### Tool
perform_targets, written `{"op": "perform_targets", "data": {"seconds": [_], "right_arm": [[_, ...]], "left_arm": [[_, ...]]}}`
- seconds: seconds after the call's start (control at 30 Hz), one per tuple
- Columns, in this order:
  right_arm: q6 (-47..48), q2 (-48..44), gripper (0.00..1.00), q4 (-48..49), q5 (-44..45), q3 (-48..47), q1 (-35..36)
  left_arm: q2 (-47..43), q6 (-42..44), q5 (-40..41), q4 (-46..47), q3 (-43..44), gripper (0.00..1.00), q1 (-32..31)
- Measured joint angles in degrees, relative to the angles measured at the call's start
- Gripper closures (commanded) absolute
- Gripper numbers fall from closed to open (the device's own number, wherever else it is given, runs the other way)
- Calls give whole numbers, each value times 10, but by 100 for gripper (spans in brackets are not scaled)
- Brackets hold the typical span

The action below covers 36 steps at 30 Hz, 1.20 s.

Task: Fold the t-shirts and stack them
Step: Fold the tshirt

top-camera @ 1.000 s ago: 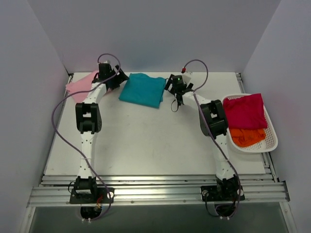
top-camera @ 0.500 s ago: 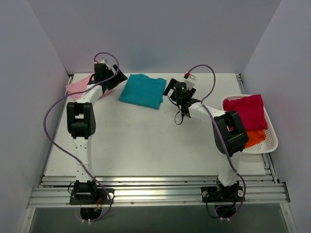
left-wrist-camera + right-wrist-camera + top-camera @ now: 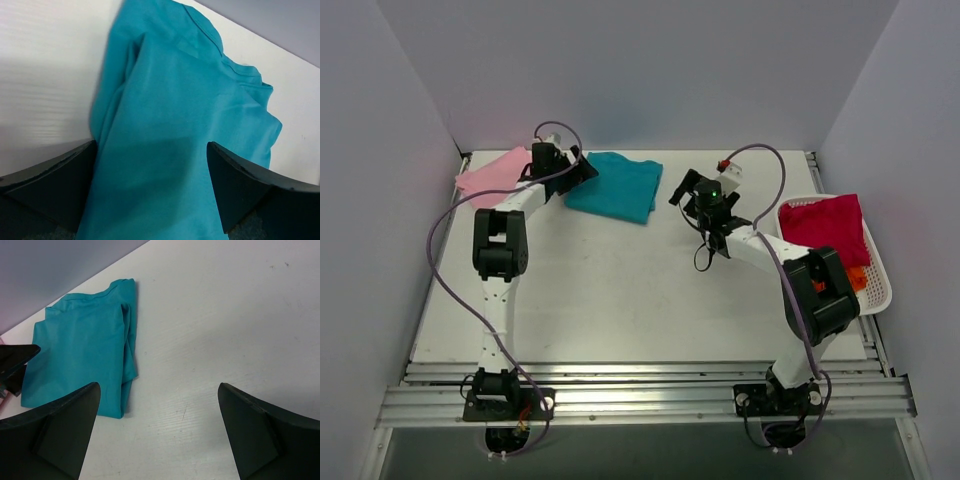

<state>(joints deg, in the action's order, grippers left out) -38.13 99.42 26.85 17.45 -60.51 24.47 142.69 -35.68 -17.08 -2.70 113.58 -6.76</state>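
The left pincer is spread wide, low over the near edge of the folded teal t-shirt. The cloth fills the gap between its two fingers and runs on ahead of them. Whether the fingers touch the cloth cannot be told. The right pincer is also spread and holds nothing, with bare counter below its gap. From it, the teal shirt lies ahead and to the left, apart from its fingertips. The light pink t-shirt lies flat just behind the left pincer, on the side away from the teal one. Well off to the right pincer's outer side is a white basket. It holds the magenta t-shirt on top of the orange t-shirt.
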Motion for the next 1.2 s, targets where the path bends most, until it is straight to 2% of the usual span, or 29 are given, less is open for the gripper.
{"op": "perform_targets", "data": {"seconds": [0.03, 0.07, 0.17, 0.2, 0.27, 0.57, 0.77, 0.83, 1.03, 1.2], "right_arm": [[0, -4, 0, 1, 0, 2, -1], [0, -7, 0, 3, 0, 4, -3], [-2, -16, 0, 10, 1, 14, -9], [-4, -17, 0, 12, 1, 18, -11], [-5, -18, 0, 14, 0, 24, -15], [-8, -34, 0, 28, -4, 59, -36], [-11, -40, 0, 51, -17, 74, -47], [-11, -40, 0, 56, -25, 76, -49], [-13, -33, 0, 80, -46, 76, -50], [-15, 10, 0, 102, -68, 74, -50]], "left_arm": [[7, 2, -2, -2, 11, 0, -6], [13, 5, -2, -7, 22, 11, -13], [31, 14, -3, -34, 53, 33, -33], [40, 15, -3, -45, 69, 58, -37], [60, 17, -5, -70, 101, 96, -45], [96, 34, 7, -166, 190, 98, -44], [143, 82, 40, -296, 368, 98, -32], [142, 95, 47, -315, 400, 98, -23], [96, 111, 58, -328, 363, 98, 33], [71, 121, 68, -345, 340, 98, 91]]}}
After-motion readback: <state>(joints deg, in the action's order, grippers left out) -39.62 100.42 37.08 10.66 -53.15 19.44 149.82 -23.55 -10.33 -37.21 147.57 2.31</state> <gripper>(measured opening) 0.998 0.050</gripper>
